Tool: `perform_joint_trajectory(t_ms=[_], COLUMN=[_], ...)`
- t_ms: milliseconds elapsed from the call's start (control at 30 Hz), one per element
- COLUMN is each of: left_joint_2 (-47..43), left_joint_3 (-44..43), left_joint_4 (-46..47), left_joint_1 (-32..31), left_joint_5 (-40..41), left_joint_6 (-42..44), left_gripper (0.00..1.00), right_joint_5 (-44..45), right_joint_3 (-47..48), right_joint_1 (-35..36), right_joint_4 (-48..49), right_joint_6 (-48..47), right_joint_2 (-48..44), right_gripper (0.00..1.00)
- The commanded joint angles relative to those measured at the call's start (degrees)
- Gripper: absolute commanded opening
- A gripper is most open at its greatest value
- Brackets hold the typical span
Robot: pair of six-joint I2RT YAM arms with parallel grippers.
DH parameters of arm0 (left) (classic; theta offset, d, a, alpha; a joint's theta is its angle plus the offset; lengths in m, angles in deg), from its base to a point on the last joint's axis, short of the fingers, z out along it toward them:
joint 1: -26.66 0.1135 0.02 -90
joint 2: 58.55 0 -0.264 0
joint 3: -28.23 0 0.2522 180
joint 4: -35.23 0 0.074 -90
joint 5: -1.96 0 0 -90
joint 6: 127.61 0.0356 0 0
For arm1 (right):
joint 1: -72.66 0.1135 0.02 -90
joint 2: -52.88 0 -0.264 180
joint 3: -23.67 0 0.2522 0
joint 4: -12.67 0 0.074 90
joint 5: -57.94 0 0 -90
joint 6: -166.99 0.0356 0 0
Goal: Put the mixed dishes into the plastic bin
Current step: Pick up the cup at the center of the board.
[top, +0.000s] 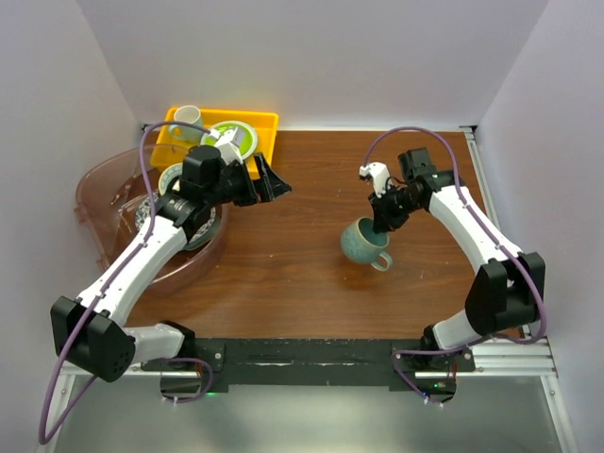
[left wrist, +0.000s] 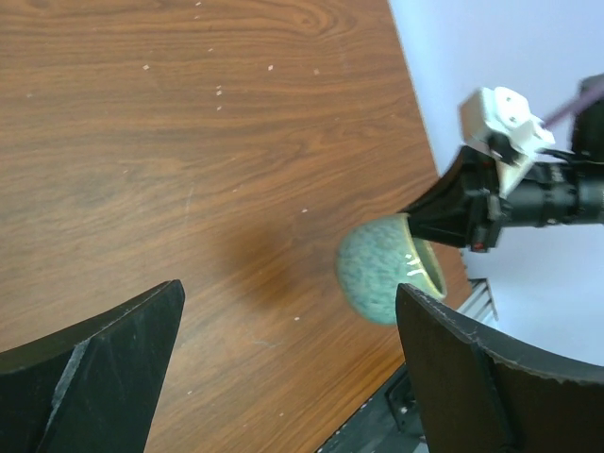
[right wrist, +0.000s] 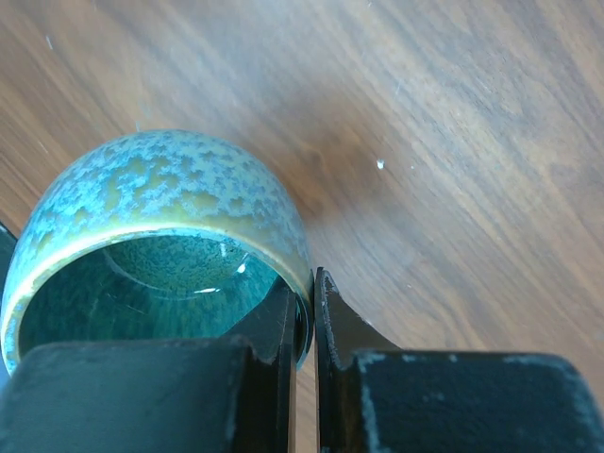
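The right gripper (right wrist: 304, 326) pinches the rim of the speckled teal ceramic mug (top: 364, 242), whose handle is hidden in the wrist view. The left gripper (left wrist: 283, 363) gapes wide beside the transparent pinkish plastic bin (top: 99, 193), its arm covering the dishes inside.

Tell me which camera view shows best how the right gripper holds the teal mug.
The right wrist view: its fingers pinch the teal mug rim, one inside, one outside. The top external view shows the right gripper over the mug; the left wrist view shows it small.
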State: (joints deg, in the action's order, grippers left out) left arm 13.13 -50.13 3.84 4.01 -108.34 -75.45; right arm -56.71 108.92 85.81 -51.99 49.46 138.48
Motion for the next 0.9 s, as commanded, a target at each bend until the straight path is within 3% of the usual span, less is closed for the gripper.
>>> perform_joint_trajectory(t_ms=[0, 200, 433, 733, 867], left_joint_2=[-0.32, 3.11, 12.41, 23.93, 28.42], left_joint_3=[0.09, -2.54, -13.61, -29.69, -34.89], left_joint_4=[5.85, 4.97, -3.80, -11.89, -16.47], left_joint_1=[-2.03, -8.70, -19.08, -31.21, -35.34], left_joint_5=[-1.59, 4.11, 20.70, 35.04, 39.80], left_joint_6=[-2.14, -3.29, -2.76, 1.80, 4.44], left_gripper=[0.98, 0.98, 0.98, 0.98, 0.88], right_joint_5=[-4.98, 1.33, 12.49, 14.45, 12.79], right_joint_3=[5.86, 7.18, 6.56, 5.95, 6.12], right_joint_1=[-0.23, -0.23, -0.05, 0.21, 0.13], right_joint_4=[2.99, 8.88, 13.36, 13.28, 13.02], right_joint_6=[12.66, 28.13, 42.45, 47.91, 49.41], right_joint_2=[0.62, 0.62, -0.35, 0.35, 1.41], right_gripper=[0.00, 0.00, 0.00, 0.00, 0.00])
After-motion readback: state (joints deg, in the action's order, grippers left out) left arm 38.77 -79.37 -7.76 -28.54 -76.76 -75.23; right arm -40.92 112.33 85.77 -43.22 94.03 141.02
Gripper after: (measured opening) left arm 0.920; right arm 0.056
